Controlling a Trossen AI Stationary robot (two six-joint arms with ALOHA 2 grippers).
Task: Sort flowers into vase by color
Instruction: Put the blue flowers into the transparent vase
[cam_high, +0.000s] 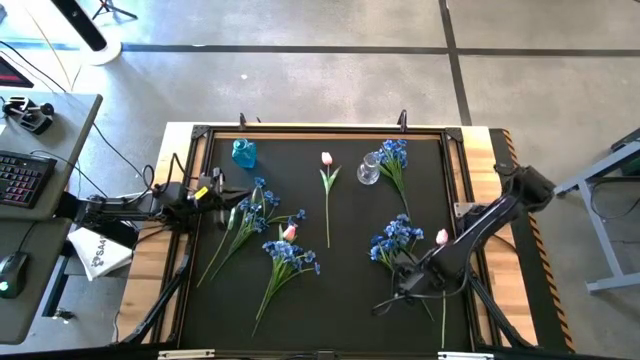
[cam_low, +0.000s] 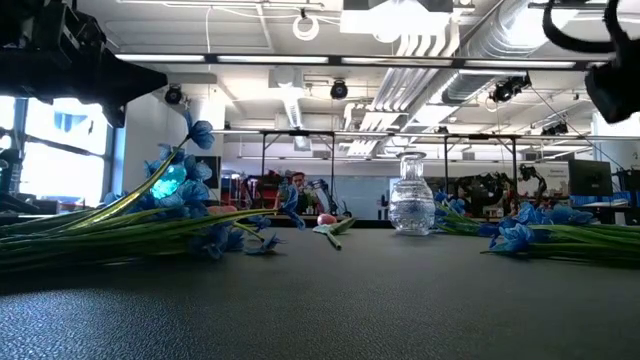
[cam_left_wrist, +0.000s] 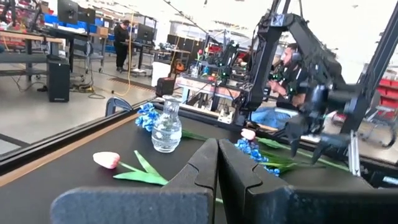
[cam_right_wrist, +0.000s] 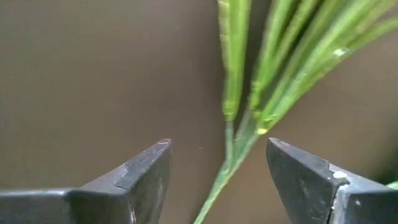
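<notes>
Several long-stemmed flowers lie flat on the black table mat (cam_high: 330, 300). A pink tulip (cam_high: 326, 158) lies in the middle, and another pink tulip (cam_high: 442, 237) lies at the right. Blue bunches lie at the left (cam_high: 255, 203), the near middle (cam_high: 290, 255), the right (cam_high: 395, 238) and beside the clear glass vase (cam_high: 369, 170). A blue vase (cam_high: 244, 152) stands far left. My right gripper (cam_high: 405, 290) is open, pointing down, with its fingers on either side of the right bunch's green stems (cam_right_wrist: 233, 149). My left gripper (cam_left_wrist: 217, 146) is shut and waits by the left bunch.
A third tulip head (cam_high: 290, 232) lies between the left and near-middle bunches. The clear vase (cam_low: 410, 207) stands upright near the far edge. The mat's near middle holds a blue bunch. Beyond the table's left side stand a desk with a keyboard (cam_high: 22, 178) and cables.
</notes>
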